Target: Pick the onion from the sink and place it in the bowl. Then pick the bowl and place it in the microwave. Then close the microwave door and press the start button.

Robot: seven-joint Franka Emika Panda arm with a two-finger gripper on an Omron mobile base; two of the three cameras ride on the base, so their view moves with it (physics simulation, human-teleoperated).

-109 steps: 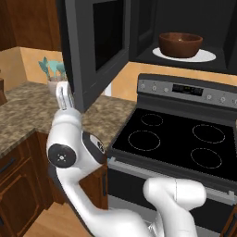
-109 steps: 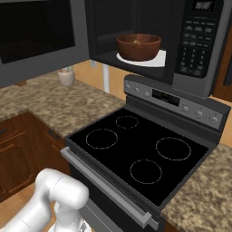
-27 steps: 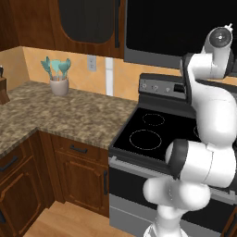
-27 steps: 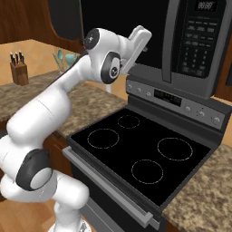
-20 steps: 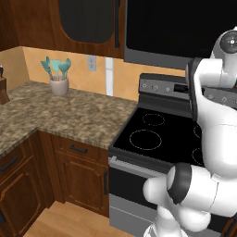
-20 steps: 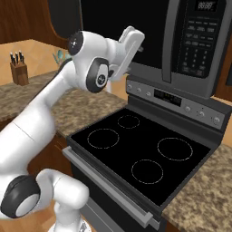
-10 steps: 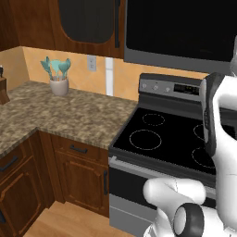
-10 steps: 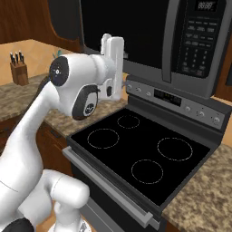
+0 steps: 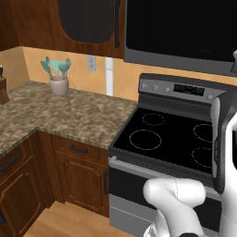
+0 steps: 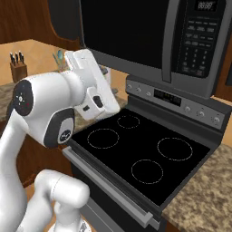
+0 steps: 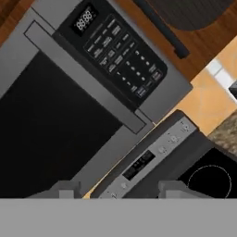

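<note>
The black microwave (image 10: 136, 36) hangs above the stove with its dark glass door (image 11: 46, 120) shut flat. To the right of the door handle (image 11: 88, 78) is the keypad panel (image 11: 122, 55); the same panel (image 10: 199, 41) faces the right base camera. My gripper (image 11: 121, 190) is open, with its fingertips (image 11: 65, 187) wide apart and nothing between them. It looks at the microwave front from a short way off. My white arm (image 10: 45, 108) rises in front of the stove's left side. The bowl and the onion are hidden, and the sink is out of view.
The black stove (image 9: 171, 134) with its silver control strip (image 11: 148, 162) sits right below the microwave. Granite counter (image 9: 69, 115) runs to the left, carrying a pot of teal utensils (image 9: 58, 78) and a knife block (image 10: 18, 68). Brown cabinets (image 9: 88, 18) hang at upper left.
The microwave door, open 5.5 s ago with the bowl inside, is now shut. Over the last second my arm has swung down and back from the door, toward the stove's left side.
</note>
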